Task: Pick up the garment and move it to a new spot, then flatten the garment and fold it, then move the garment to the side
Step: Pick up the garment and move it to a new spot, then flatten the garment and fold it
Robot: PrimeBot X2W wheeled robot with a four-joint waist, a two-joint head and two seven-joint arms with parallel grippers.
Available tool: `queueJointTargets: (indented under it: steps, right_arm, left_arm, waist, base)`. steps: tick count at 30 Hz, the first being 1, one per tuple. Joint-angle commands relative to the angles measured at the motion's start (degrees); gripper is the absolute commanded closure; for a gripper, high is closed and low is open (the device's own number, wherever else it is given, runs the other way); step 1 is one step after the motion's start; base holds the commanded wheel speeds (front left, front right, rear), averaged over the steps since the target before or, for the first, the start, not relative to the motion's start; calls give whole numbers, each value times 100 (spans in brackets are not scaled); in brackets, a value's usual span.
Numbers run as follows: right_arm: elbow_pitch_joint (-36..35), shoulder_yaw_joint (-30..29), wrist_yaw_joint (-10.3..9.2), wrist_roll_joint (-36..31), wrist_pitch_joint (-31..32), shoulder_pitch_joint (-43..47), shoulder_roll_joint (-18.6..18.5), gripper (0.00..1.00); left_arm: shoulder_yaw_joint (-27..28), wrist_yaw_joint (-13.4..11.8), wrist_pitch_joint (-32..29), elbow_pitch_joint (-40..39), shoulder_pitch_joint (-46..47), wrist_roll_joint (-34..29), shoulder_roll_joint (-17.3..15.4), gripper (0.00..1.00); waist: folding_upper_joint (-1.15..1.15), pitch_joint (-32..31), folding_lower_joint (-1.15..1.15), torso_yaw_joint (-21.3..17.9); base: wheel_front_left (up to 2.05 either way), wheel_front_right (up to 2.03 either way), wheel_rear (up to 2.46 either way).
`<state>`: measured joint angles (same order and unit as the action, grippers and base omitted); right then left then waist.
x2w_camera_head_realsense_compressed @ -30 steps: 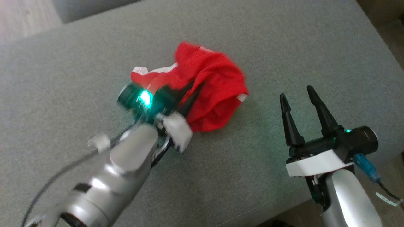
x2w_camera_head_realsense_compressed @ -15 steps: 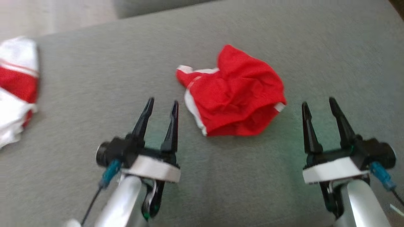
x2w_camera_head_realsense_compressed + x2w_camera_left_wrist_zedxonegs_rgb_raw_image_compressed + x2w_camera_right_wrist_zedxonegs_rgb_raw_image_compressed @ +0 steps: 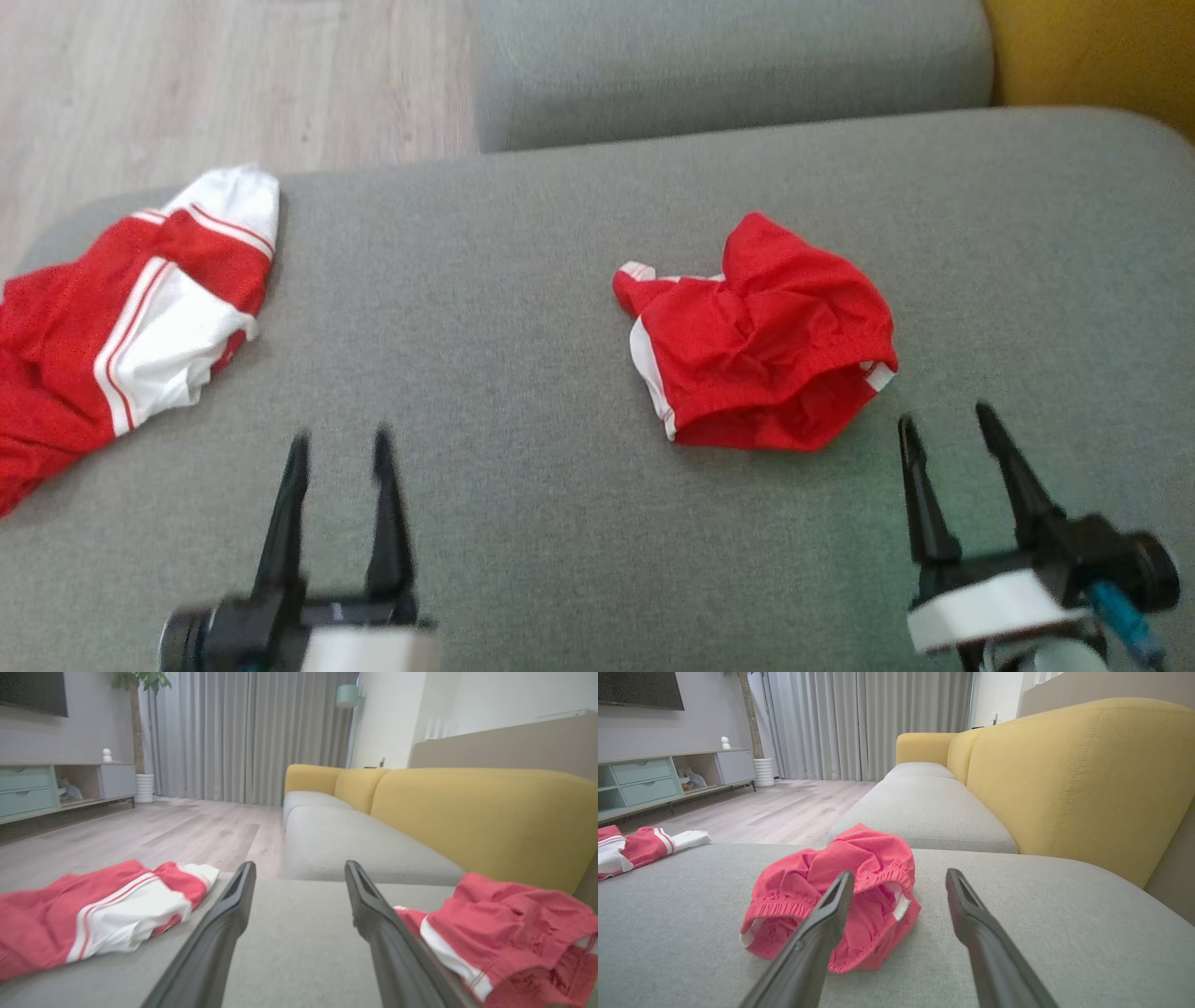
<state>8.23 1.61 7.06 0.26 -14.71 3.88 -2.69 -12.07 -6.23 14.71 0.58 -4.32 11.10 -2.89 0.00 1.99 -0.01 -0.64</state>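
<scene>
Change: left gripper [image 3: 340, 439], clamped in the garment [image 3: 761, 359] a second ago, has let go and drawn back clear of it. Head camera has swung too, so a second cloth [image 3: 121, 327] now shows.
Garment: red with white trim, crumpled in a heap. Lies loose on the grey cushion [image 3: 523, 308], about 3 o'clock from the head view's centre. Elastic waistband is turned toward the right wrist camera.
Left gripper: fingers spread, nothing between them. Sits at 8 o'clock from the garment, well apart. Blurred in the head view.
Right gripper [image 3: 944, 416]: fingers spread, empty. Sits at 5 o'clock from the garment, near but not touching.
Second cloth: red with white panels and stripes, rumpled. At 9 o'clock from the garment, on the cushion's left edge, well apart.
Surroundings: pale wood floor [image 3: 233, 84] at 11 o'clock beyond the cushion; yellow backrest [image 3: 1092, 56] at 1 o'clock.
</scene>
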Motion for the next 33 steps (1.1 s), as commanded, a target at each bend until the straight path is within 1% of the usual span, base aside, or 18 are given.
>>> queueJointTargets:
  steps: [1,4,8,20,33]
  right_arm:
    - [-219,148,43,-56,-29,-53,-19,0]
    - [-269,126,43,-66,-29,120,-19,0]
    - [-302,49,43,-44,-29,221,-19,0]
    - [-316,28,43,-100,-29,136,-19,0]
    - [-299,32,43,-97,-29,159,-19,0]
  left_arm:
    - [253,-72,29,-207,43,-32,1,0]
    - [311,-185,29,-186,-302,-195,1,0]
    - [264,-284,29,-113,-441,-288,1,0]
    - [119,-215,29,-60,-362,-474,1,0]
    - [41,-208,29,2,-400,-542,2,0]
  waist:
    - [0,-100,1,-17]
    - [0,-184,1,-28]
    - [0,-255,1,11]
    - [0,-262,1,149]
    - [0,-296,1,252]
  base:
    - [0,0,0]
    - [0,0,0]
    - [0,0,0]
    - [0,0,0]
    - [0,0,0]
